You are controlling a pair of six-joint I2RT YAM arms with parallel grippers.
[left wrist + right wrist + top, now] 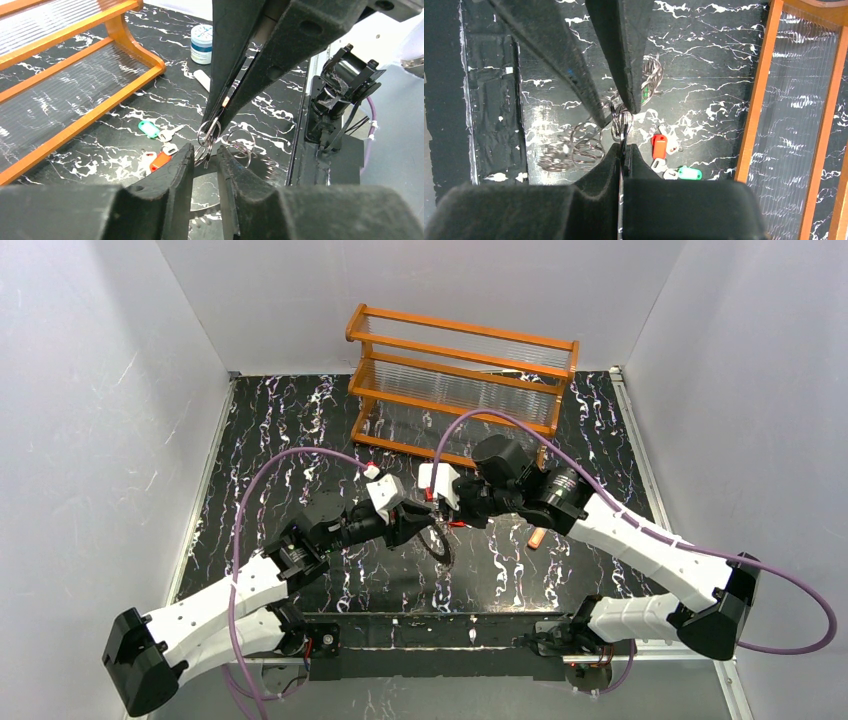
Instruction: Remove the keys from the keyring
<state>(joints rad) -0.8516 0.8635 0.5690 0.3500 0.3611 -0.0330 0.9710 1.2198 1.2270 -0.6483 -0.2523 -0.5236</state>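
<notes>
Right gripper (216, 122) is pinched tight on the keyring (209, 135), holding it up off the table (125, 107). Left gripper (205, 161) straddles it with a narrow gap, and honestly I can't tell if it's actually gripping. Keys (659, 146) lie on the table below. The wire loops (574, 147) nearby are real metal rings.

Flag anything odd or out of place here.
Nothing damaged or spilled. The orange rack sits askew to the table edges, and an orange item lies flat on the table in front of it. Red- and green-headed keys lie scattered near the rack.
</notes>
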